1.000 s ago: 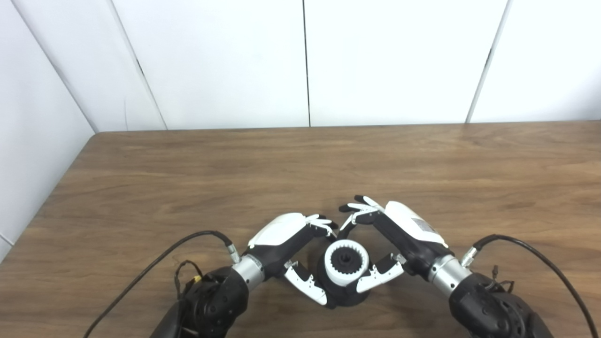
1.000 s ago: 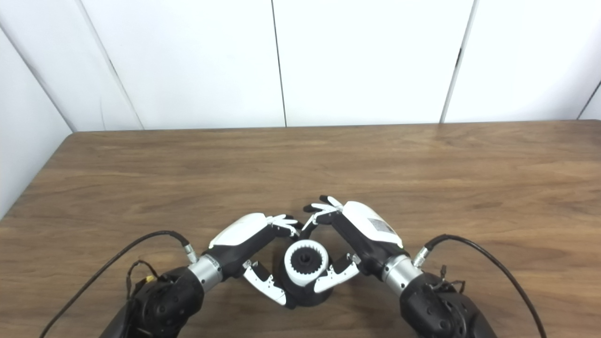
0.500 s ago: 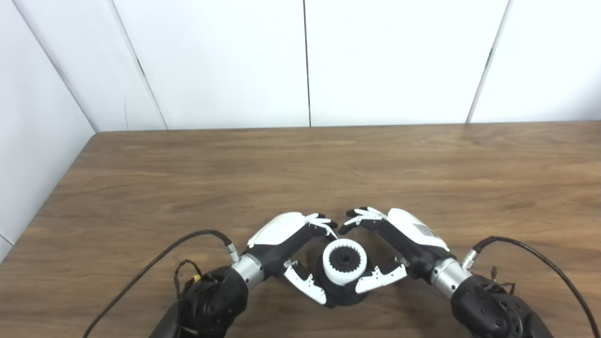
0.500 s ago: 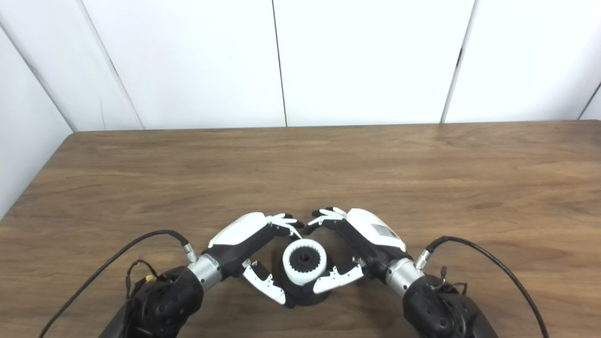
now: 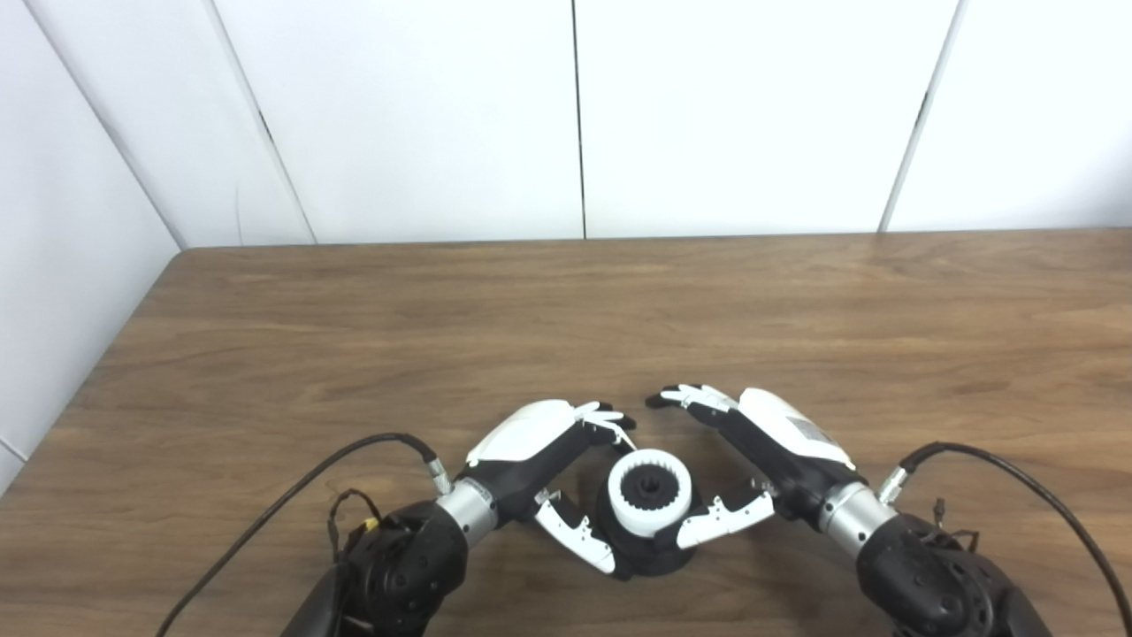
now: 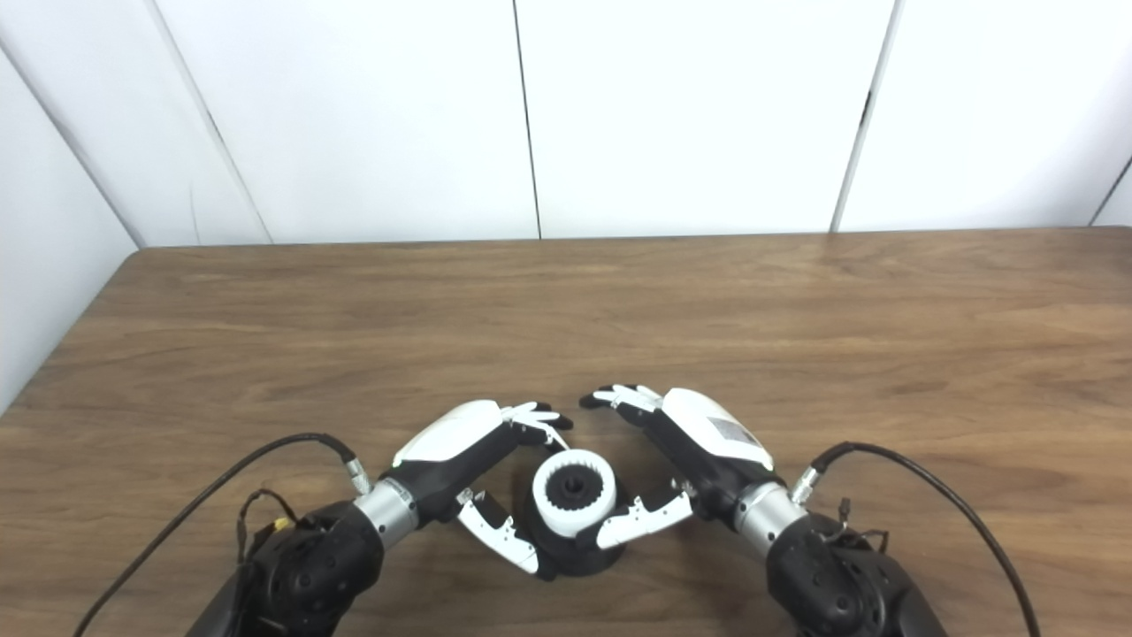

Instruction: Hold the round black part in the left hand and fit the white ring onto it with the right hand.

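The round black part (image 5: 656, 557) stands on the wooden table near the front edge. The white toothed ring (image 5: 650, 492) sits on top of it, around its black hub. My left hand (image 5: 539, 447) wraps the part from the left, with its fingers behind the ring and its thumb (image 5: 577, 536) against the black base. My right hand (image 5: 771, 442) is on the right side, open, with its fingers (image 5: 685, 398) spread away from the ring and its thumb (image 5: 718, 527) close to the base. The scene also shows in the right eye view, ring (image 6: 574, 491).
The wooden table (image 5: 566, 327) stretches back to a white panelled wall. Its left edge (image 5: 97, 372) runs along a white side wall. Black cables (image 5: 292, 495) trail from both wrists over the front of the table.
My right hand has drawn back to the right and its fingers have come away from the ring and spread. The left hand, black part and ring have stayed put.
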